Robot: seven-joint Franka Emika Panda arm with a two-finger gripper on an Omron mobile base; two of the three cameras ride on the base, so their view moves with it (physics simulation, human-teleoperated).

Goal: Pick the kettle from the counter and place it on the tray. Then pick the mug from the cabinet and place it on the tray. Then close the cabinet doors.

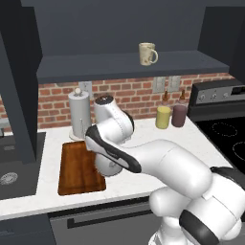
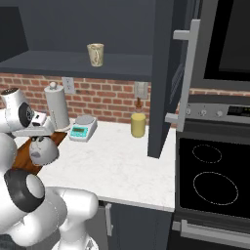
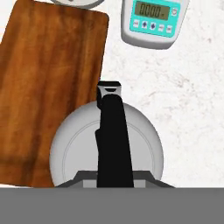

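The grey dome-shaped kettle sits right below the hand, its black handle running up between the jaws. My gripper is shut on that handle. The kettle straddles the right rim of the reddish-brown tray, half over the white counter. From the right, the kettle hangs under the gripper at the tray's edge; whether it touches down I cannot tell. The cream mug stands on the shelf of the open cabinet. Both cabinet doors stand open.
A white-and-teal scale lies just beyond the kettle. A paper-towel cylinder stands behind the tray. A yellow bottle and a maroon bottle stand by the brick wall. The stove is on the right, the sink on the left.
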